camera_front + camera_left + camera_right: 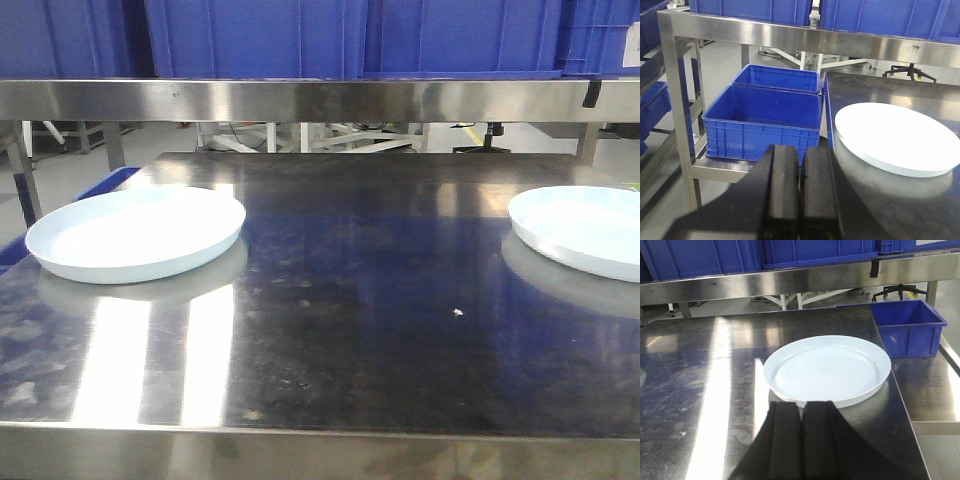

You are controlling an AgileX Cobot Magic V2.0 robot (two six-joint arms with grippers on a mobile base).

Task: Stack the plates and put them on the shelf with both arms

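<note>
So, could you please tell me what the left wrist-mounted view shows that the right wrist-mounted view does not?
Only the left wrist view shows the left pincer, shut, the left plate and two blue bins beside the table. Only the right wrist view shows the right pincer, shut, the right plate and a single blue bin. Both show the steel table and the steel shelf carrying blue crates.

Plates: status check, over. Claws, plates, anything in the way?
Both shut, empty: left claw, right claw. Unstacked: left plate, right plate, flat at opposite table ends. Only a speck between them.
</note>
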